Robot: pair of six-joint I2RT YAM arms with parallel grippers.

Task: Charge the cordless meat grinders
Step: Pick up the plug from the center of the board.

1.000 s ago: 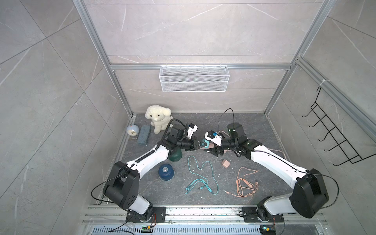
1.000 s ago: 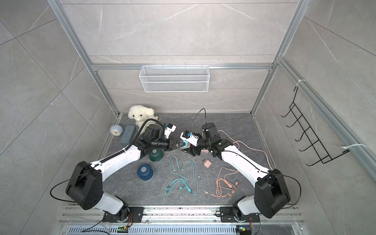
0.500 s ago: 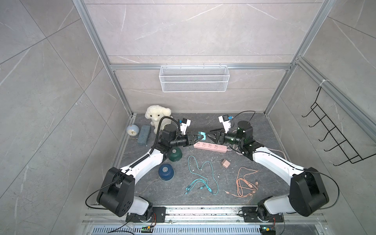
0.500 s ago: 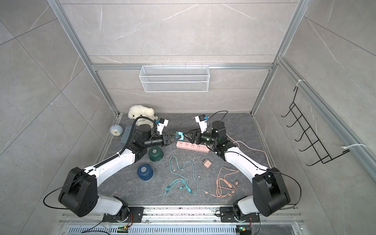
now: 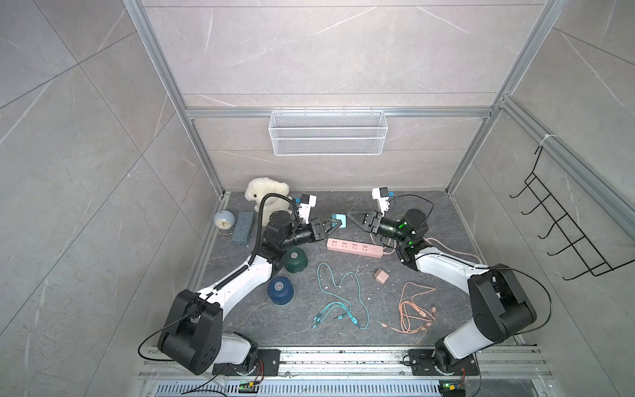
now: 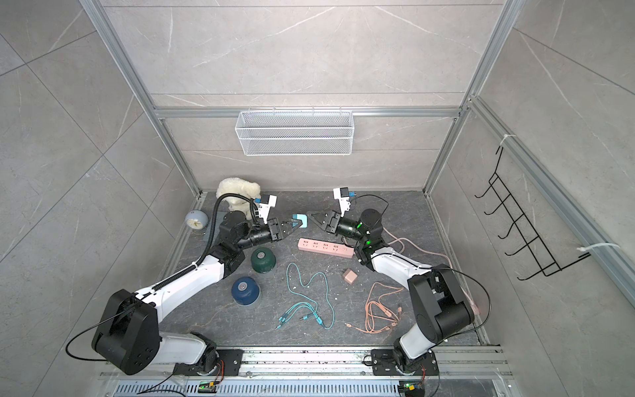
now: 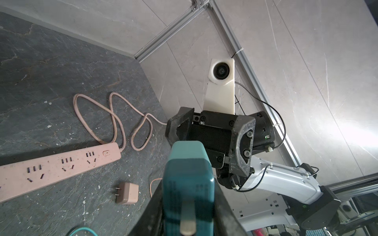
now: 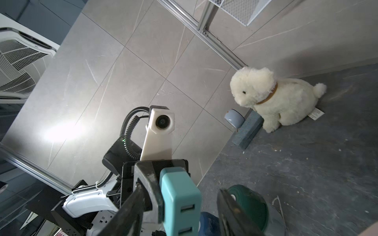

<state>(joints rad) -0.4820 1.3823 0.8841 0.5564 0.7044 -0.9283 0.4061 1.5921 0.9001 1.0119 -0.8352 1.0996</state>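
A green meat grinder [image 5: 294,262] and a blue meat grinder [image 5: 280,291] sit unplugged on the tabletop [image 5: 326,202] left of centre, beside the left arm [image 5: 240,280]. Its jaws clamp a teal charging block [image 5: 340,220] aloft at mid-frame, near the pink power strip [image 5: 354,248]. The right arm [image 5: 446,271] faces it, jaws wide, just right of the block, whose ports face them. It seems placed to take the block.
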